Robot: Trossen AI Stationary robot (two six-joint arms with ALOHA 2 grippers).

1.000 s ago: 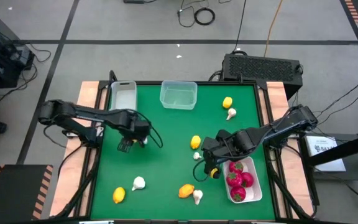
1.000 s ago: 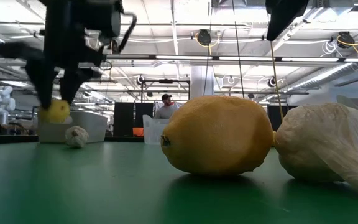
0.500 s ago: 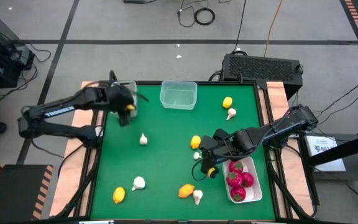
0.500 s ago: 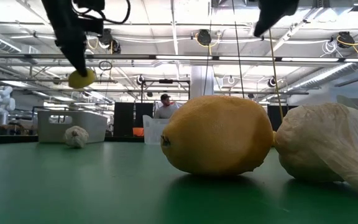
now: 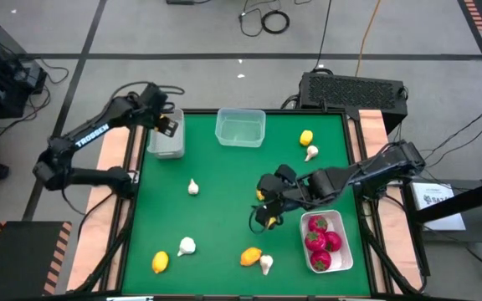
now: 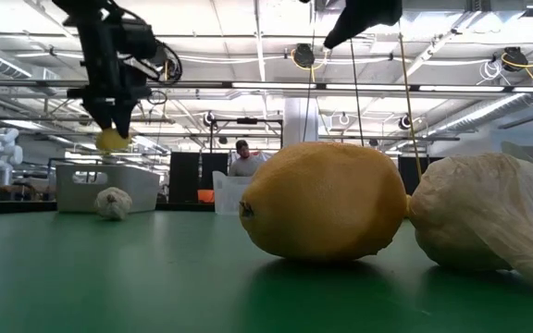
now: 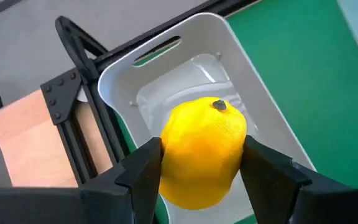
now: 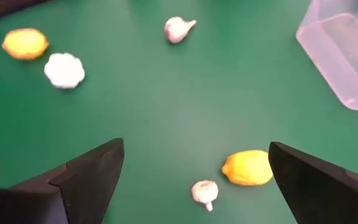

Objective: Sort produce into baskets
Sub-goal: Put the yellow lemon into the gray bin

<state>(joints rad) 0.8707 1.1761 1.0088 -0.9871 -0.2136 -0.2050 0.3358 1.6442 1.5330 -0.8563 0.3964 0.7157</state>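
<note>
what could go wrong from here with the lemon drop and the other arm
1. The left hand holds a lemon above the grey-white bin. In the low view it hangs well above the bin, so on release it might bounce out of the bin.
2. The right hand, open, hovers over a lemon with a garlic bulb close beside it; closing there might nudge or catch the bulb too.

A dimpled matt lemon (image 7: pixel 202 151), a smooth white plastic bin (image 7: pixel 241 81), a clear glossy tub (image 8: pixel 347 53), matt green tabletop (image 5: pixel 224 209).
</note>
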